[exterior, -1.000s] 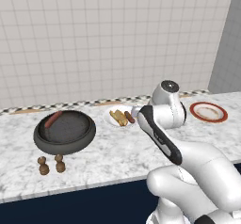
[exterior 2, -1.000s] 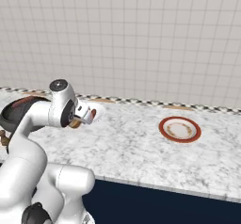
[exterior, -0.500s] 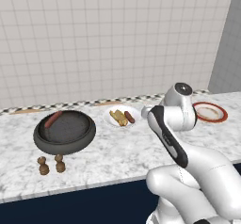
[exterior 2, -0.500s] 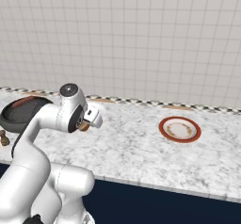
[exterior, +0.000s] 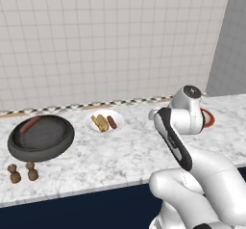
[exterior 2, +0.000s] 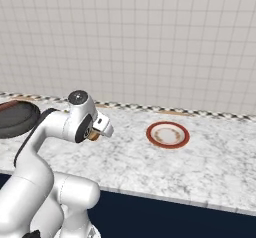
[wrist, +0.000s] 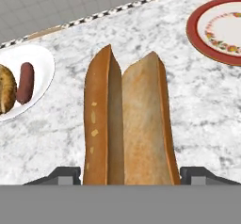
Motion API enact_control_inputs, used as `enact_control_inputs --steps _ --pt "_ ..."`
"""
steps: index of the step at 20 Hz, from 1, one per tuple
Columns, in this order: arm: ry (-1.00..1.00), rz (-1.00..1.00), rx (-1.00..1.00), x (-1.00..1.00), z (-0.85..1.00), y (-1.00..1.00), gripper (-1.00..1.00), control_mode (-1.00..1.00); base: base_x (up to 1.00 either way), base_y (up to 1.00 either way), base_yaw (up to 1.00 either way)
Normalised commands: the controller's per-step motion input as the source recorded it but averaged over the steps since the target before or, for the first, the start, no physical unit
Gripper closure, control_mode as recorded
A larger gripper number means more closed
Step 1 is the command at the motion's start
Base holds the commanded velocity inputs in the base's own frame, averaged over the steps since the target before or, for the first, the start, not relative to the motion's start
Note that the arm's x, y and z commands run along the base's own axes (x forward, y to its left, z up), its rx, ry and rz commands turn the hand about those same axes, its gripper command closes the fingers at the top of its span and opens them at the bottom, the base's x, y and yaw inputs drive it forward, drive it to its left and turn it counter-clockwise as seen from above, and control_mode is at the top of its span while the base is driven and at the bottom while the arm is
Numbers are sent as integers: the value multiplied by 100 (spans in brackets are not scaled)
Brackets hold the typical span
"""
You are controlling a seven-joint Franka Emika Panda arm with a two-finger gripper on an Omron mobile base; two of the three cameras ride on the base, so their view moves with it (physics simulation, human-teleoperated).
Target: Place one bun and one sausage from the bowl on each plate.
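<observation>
One long, split golden-brown bun [wrist: 127, 124] is clamped lengthwise between the robot's two dark fingertips [wrist: 63, 175], the jaws standing wide around it, in the gripper [wrist: 129, 173] of the white arm. In the hand view the bun rises straight up from the fingertips above grey-veined white marble counter [wrist: 61, 138]. To the upper left of the gripper lies the plain white round plate [wrist: 40, 58], carrying a dark red sausage [wrist: 25, 83] beside another browned bun [wrist: 5, 89]. To the upper right of the gripper sits the white-centred plate with a red-brown rim [wrist: 217, 30], bare of food. In the left base view, the wide, shallow dark grey bowl [exterior: 41, 137] rests well to the arm's left, past the white plate, with a reddish sausage [exterior: 28, 124] against its far rim. Two small brown shakers [exterior: 22, 172] stand just in front of the bowl.
</observation>
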Motion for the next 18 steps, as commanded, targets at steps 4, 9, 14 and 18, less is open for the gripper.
enact_control_inputs --steps 4,9,14,18 --pt "0 0 0 0 0 0 100 100 0 -84 0" --pt "0 -1 0 3 0 -16 100 -100 0 -48 0" --pt "13 3 0 82 0 -46 100 -100 0 0 0" --pt "23 0 -3 100 0 -65 100 -100 0 0 0"
